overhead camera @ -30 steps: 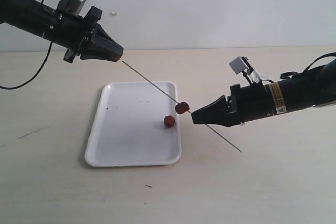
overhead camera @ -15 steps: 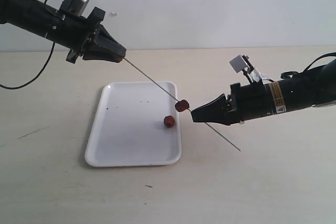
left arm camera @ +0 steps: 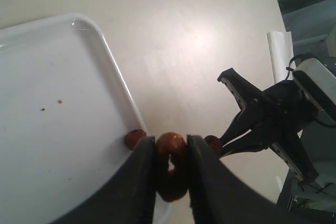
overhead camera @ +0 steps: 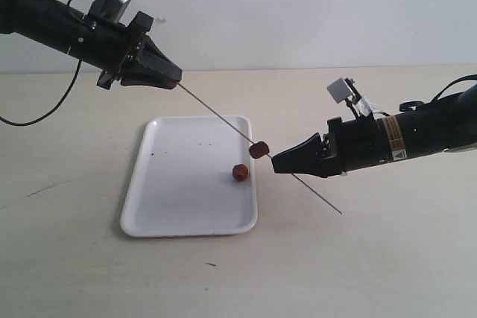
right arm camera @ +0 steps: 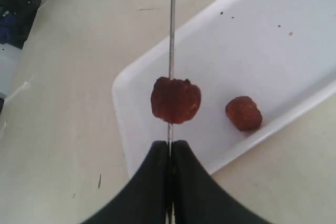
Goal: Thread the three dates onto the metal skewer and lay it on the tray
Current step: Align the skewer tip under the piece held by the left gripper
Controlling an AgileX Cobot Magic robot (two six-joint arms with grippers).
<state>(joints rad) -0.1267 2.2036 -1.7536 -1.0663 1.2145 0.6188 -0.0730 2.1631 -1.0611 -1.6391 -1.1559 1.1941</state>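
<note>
One date (overhead camera: 258,150) is threaded on the metal skewer (overhead camera: 216,115) at mid-frame, beside the right gripper (overhead camera: 276,163), which is pressed together on it. Upper left, the left gripper (overhead camera: 175,78) pinches a second date (left arm camera: 170,163) at the skewer's end. Next, I think, this one needs a straight push. The third date (overhead camera: 240,172) lies on the tray (overhead camera: 171,191).

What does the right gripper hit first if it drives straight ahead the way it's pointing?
The threaded date on the metal skewer, just ahead of the right gripper and its shut tips. The loose date on the tray sits off that line.
</note>
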